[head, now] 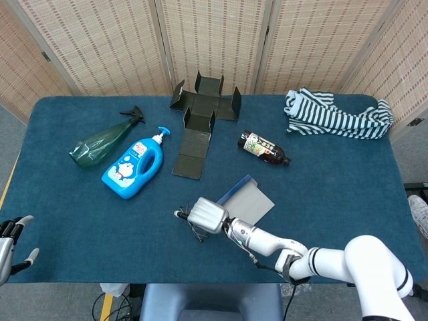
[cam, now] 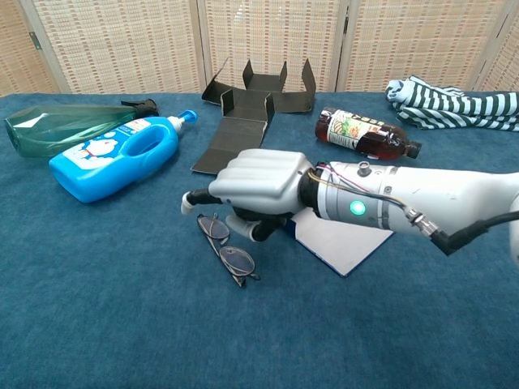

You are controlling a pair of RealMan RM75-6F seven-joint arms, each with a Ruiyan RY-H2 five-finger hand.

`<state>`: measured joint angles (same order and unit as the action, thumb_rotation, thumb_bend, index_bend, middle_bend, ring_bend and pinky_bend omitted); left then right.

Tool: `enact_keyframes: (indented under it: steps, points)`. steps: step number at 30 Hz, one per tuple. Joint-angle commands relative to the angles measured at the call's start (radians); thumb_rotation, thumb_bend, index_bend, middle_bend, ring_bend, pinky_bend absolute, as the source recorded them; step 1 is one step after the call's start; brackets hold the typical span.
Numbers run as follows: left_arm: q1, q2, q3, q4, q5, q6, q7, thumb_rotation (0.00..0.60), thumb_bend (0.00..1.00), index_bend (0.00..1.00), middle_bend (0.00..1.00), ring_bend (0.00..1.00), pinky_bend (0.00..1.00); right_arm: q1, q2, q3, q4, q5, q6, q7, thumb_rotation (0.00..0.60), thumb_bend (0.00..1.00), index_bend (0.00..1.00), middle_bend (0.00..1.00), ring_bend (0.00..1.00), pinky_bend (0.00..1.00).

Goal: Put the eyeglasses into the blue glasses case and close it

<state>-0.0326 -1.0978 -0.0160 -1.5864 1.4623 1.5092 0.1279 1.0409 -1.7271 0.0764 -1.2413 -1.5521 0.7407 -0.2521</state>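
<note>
The eyeglasses lie on the blue cloth, thin dark frame, lenses flat; in the head view the eyeglasses show only as dark wire under the hand. My right hand hovers right over their far end, fingers curled down beside the upper lens, thumb pointing left. The fingers do not pinch the frame. The blue glasses case lies open just right of the hand, pale inside, partly covered by my wrist; the case is plainer from the head. My left hand hangs at the table's front left corner, fingers apart, empty.
A blue detergent bottle and a green spray bottle lie at the left. A flattened dark box is at the back centre, a brown bottle to its right, and a striped cloth at the back right.
</note>
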Motion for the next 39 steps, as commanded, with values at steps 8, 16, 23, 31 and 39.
enact_keyframes:
  steps: [8, 16, 23, 31, 39]
  points:
    - [0.012, 0.005, 0.001, 0.001, 0.0, 0.011, -0.009, 0.6, 0.3, 0.23, 0.26, 0.23, 0.3, 0.044, -0.002, 0.042, -0.044, 0.133, -0.111, -0.138, 0.6, 0.92, 0.15, 0.99, 1.0, 0.9]
    - [0.011, 0.002, 0.0, 0.008, 0.005, 0.008, -0.017, 0.6, 0.3, 0.23, 0.26, 0.23, 0.3, 0.04, 0.044, 0.033, -0.078, 0.256, -0.15, -0.244, 0.6, 0.92, 0.19, 0.99, 1.0, 0.9]
    - [0.006, 0.0, 0.0, 0.008, 0.015, 0.004, -0.022, 0.6, 0.3, 0.23, 0.26, 0.23, 0.3, 0.014, 0.122, 0.005, -0.166, 0.325, -0.126, -0.294, 0.6, 0.92, 0.2, 0.99, 1.0, 0.9]
    - [0.004, -0.004, 0.0, 0.01, 0.022, 0.002, -0.023, 0.6, 0.3, 0.23, 0.26, 0.23, 0.3, -0.031, 0.158, -0.012, -0.228, 0.266, -0.023, -0.253, 0.6, 0.52, 0.25, 1.0, 1.0, 0.9]
    - [0.007, -0.002, 0.001, 0.005, 0.025, 0.008, -0.019, 0.6, 0.3, 0.23, 0.26, 0.23, 0.3, -0.048, 0.047, -0.005, -0.138, 0.193, 0.053, -0.201, 0.6, 0.17, 0.35, 1.0, 1.0, 0.9]
